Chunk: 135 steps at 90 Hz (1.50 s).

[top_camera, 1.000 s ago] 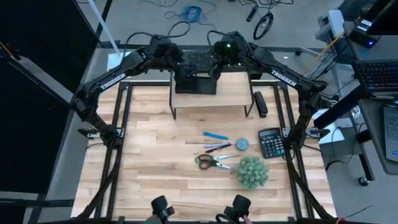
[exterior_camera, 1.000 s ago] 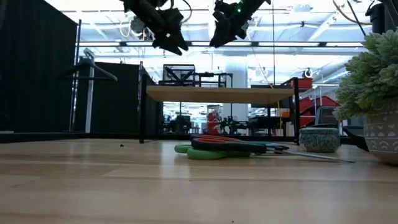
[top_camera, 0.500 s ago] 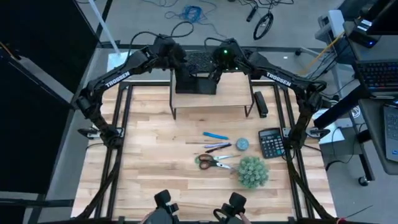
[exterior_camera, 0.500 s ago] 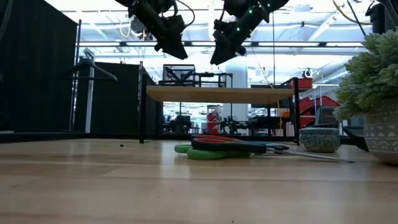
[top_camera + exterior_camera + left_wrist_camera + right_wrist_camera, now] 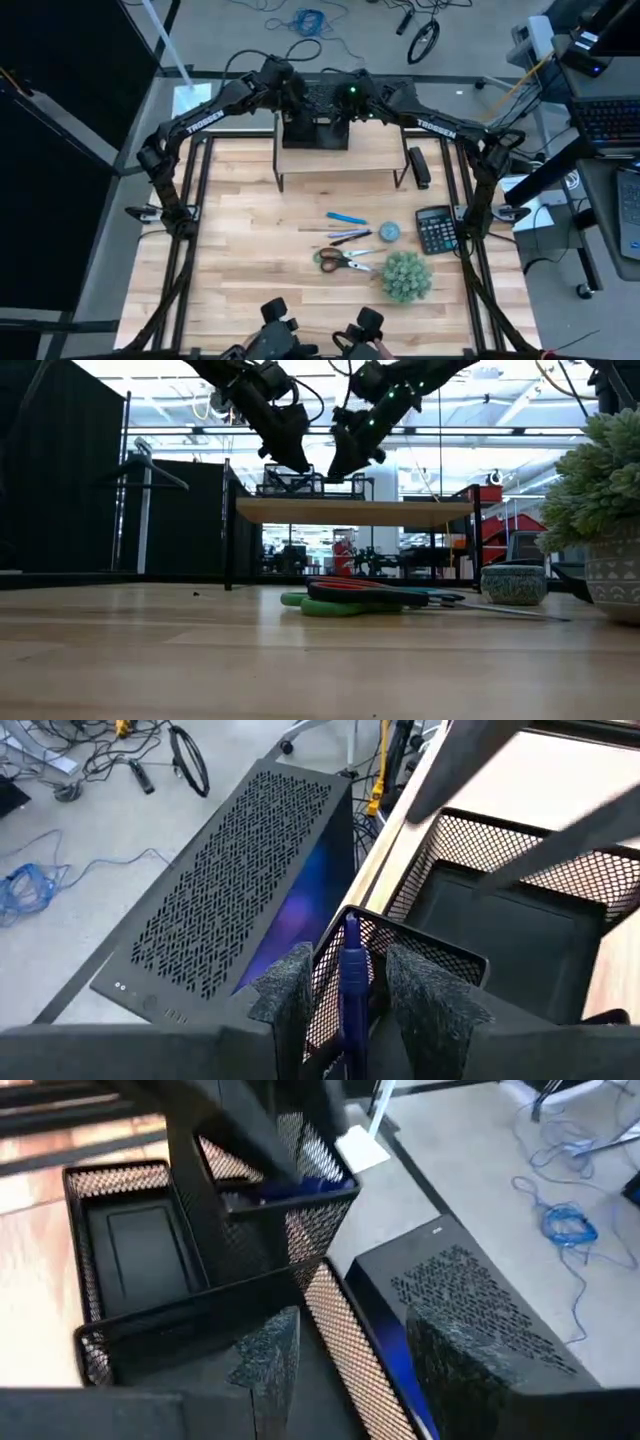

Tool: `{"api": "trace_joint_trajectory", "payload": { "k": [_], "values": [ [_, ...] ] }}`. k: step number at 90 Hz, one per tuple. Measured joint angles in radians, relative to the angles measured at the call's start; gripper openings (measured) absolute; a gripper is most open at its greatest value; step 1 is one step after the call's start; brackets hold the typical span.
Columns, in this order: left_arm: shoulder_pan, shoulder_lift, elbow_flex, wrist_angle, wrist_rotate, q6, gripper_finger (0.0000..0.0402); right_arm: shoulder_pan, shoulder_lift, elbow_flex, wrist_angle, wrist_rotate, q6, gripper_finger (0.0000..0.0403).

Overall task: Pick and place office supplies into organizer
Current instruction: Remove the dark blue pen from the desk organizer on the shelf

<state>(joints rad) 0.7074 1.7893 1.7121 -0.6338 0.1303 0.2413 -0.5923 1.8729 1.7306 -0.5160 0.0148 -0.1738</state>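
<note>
Over the last second I have brought both arms down and inward over the organizer (image 5: 315, 130) on the far riser shelf (image 5: 340, 150). My left gripper (image 5: 345, 982) is open around a blue pen (image 5: 349, 975) in the pen cup, already released; my right gripper (image 5: 345, 1355) is spread and empty beside it.

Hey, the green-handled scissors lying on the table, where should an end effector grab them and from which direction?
Come straight down from above onto the green-handled scissors and pinch across the narrow stretch just past the handle loops. They lie flat on the table, handles left, blades right, so a side approach has little to grip. The red-handled pair overlaps them, so stay toward the green loops.
</note>
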Motion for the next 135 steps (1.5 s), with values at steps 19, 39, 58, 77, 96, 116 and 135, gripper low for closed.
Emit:
{"api": "trace_joint_trajectory", "payload": {
  "k": [19,39,58,77,96,116,135],
  "values": [
    [-0.001,-0.007,0.0,-0.057,0.009,0.003,0.012,0.012,0.025,0.0,0.045,-0.042,-0.002,0.0169],
    [-0.001,-0.007,0.001,-0.08,0.039,0.021,0.012,0.017,0.031,0.0,0.064,-0.046,-0.001,0.0169],
    [-0.001,-0.006,0.0,-0.085,0.042,0.027,0.012,0.033,0.048,0.001,0.093,-0.047,-0.019,0.0169],
    [-0.012,-0.006,-0.001,-0.103,0.048,0.03,0.012,0.043,0.083,0.001,0.134,-0.042,-0.054,0.0169],
    [-0.015,-0.006,-0.001,-0.125,0.05,0.056,0.012,0.045,0.085,0.001,0.15,-0.045,-0.055,0.0169],
    [-0.015,-0.005,-0.002,-0.126,0.057,0.056,0.012,0.049,0.085,0.001,0.154,-0.044,-0.066,0.0169],
    [-0.016,-0.005,-0.003,-0.123,0.062,0.054,0.0117,0.057,0.085,0.001,0.158,-0.04,-0.083,0.0169]
  ]
}}
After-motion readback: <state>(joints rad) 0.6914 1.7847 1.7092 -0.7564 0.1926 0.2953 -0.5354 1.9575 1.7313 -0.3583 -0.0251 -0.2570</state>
